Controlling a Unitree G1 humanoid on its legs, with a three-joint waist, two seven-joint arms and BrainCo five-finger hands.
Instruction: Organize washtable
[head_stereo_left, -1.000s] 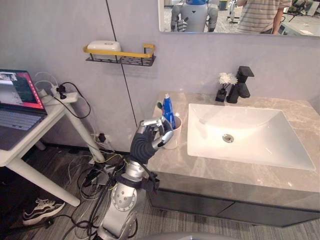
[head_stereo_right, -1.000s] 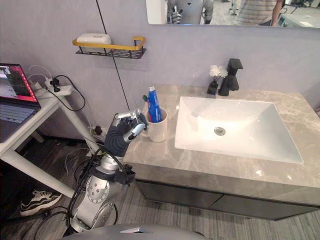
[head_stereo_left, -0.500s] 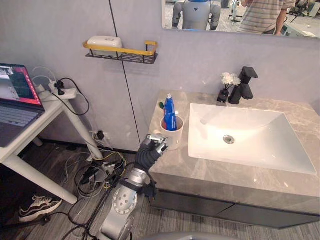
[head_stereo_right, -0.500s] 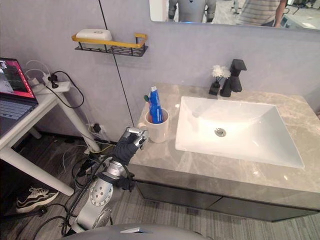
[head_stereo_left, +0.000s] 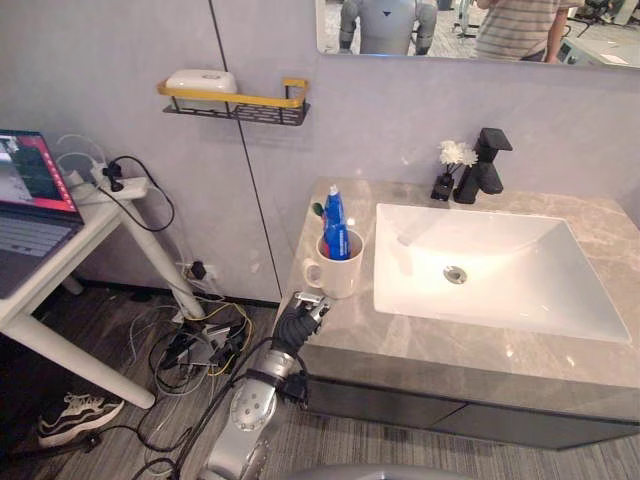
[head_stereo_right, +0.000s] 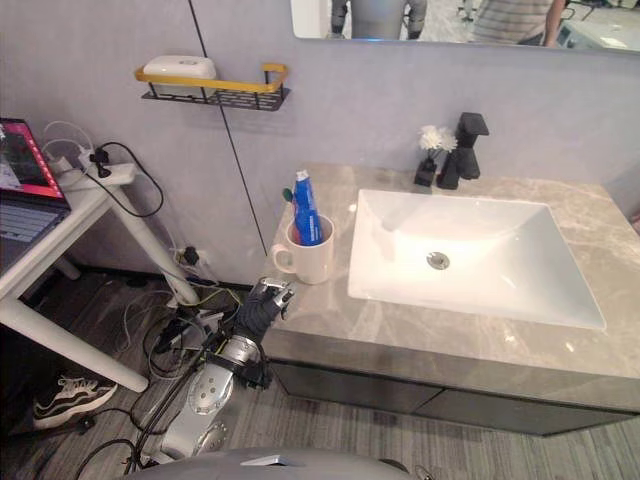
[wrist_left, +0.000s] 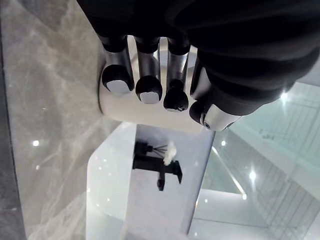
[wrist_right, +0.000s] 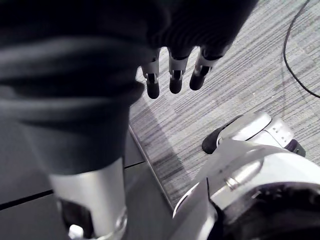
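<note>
— washtable (head_stereo_left: 400, 345) first: what did the left eye view show on it?
— a grey marbled top with a white sink (head_stereo_left: 500, 290) set in it. a white mug (head_stereo_left: 336, 275) stood upright just left of the sink, near the top's left edge. a blue toothpaste tube (head_stereo_left: 335, 228) and a green-headed toothbrush (head_stereo_left: 318, 210) stood in it. a black tap (head_stereo_left: 484, 165) and a small white flower (head_stereo_left: 455, 156) sat at the back, by the wall.
— and the left hand (head_stereo_left: 300, 318)?
— it was at the front left corner of the top, just in front of the mug and apart from it, holding nothing.
— did the right eye view add anything?
— it showed the same layout. on the wall to the left hung a black shelf (head_stereo_right: 212, 95) with a yellow rail, and a white soap (head_stereo_right: 180, 67) lay on it. further left, a laptop (head_stereo_right: 15, 200) sat on a white table (head_stereo_right: 60, 250).
— the left wrist view?
— its fingers (wrist_left: 149, 87) were curled in, in a row with the thumb alongside, wrapped round nothing. past them lay the grey top, the sink and the tap.
— the right wrist view?
— the right hand (wrist_right: 172, 70) hung over grey carpet (wrist_right: 240, 100), its fingers straight, relaxed and empty.
</note>
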